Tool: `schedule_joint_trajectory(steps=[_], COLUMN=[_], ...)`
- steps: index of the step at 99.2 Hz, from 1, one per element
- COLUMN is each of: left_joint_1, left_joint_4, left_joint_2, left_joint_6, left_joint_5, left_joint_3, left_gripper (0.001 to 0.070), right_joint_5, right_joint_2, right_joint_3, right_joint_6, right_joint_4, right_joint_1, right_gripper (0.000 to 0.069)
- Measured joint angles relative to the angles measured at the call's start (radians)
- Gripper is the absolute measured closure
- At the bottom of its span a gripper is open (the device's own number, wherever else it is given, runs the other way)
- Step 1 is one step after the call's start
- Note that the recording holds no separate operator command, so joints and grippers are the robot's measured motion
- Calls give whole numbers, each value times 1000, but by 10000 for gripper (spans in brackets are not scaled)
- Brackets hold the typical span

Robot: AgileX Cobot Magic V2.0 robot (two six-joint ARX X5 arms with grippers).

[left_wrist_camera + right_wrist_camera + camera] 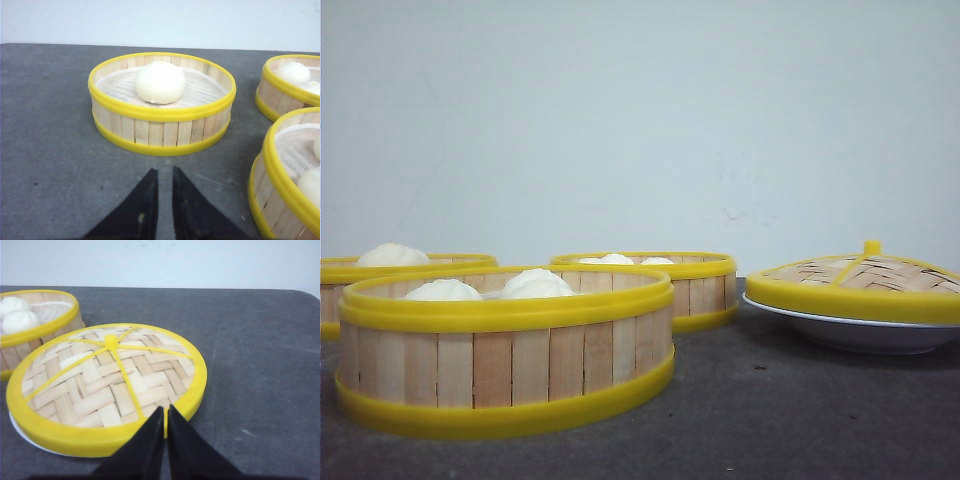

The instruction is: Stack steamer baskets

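Note:
Three steamer baskets with slat walls and yellow rims stand on the dark table. The nearest one (505,350) holds two white buns. One at far left (380,275) holds one bun, and one stands behind in the middle (655,285). My left gripper (162,172) hovers low in front of the one-bun basket (161,107), apart from it, fingers together with a thin slit and nothing between them. The other two baskets (290,85) (287,175) lie to its right. My right gripper (165,410) is shut and empty, its tips over the lid's near rim. Neither gripper shows in the front view.
A domed woven lid (860,285) with yellow rim and knob rests on a shallow white plate (865,335) at the right. In the right wrist view the lid (107,385) sits beside a basket (35,325) with buns. A pale wall stands behind the table.

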Motion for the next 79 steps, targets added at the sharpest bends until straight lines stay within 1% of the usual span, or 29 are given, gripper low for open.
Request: schedule_joint_trajectory(steps=[70,79], left_joint_1=[0,0], left_joint_4=[0,0], left_joint_2=[0,0], left_joint_6=[0,0], left_joint_5=[0,0], left_joint_3=[0,0], left_gripper=[685,685], right_joint_5=[0,-1], right_joint_2=[0,0], right_joint_3=[0,0], right_joint_6=[3,16], right_joint_4=[0,0], right_joint_1=[0,0], right_gripper=[683,683])
